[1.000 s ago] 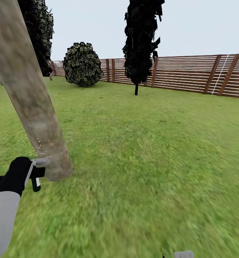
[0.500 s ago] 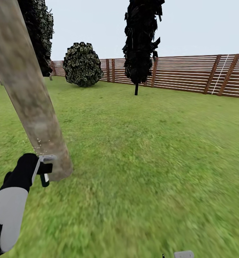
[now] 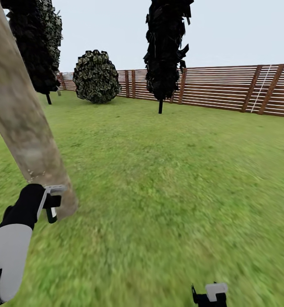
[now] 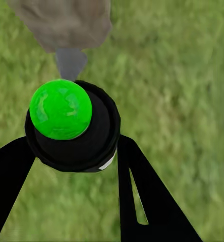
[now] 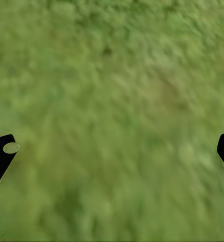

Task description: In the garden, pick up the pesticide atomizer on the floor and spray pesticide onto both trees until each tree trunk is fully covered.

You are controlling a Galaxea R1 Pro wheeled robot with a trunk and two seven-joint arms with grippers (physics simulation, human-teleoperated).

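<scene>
Beige-grey and mottled, the tree trunk (image 3: 24, 123) leans across the left of our head view, rising thick and smooth from the grass floor (image 3: 167, 183), with a few tiny white specks of pesticide (image 3: 31, 172) near its foot. Our left gripper (image 3: 52, 204) clasps the pesticide atomizer (image 4: 71, 126) just beside the trunk's base; in the left wrist view it is a round black body topped by a glossy bright green ball, with a grey nozzle pointing at the trunk. We can read no label or writing on it. Our right gripper (image 5: 112, 151) hangs over bare grass, its fingers spread wide with nothing between them. Dark conifers (image 3: 165, 51) and a brown slatted fence (image 3: 227, 87) stand behind.
</scene>
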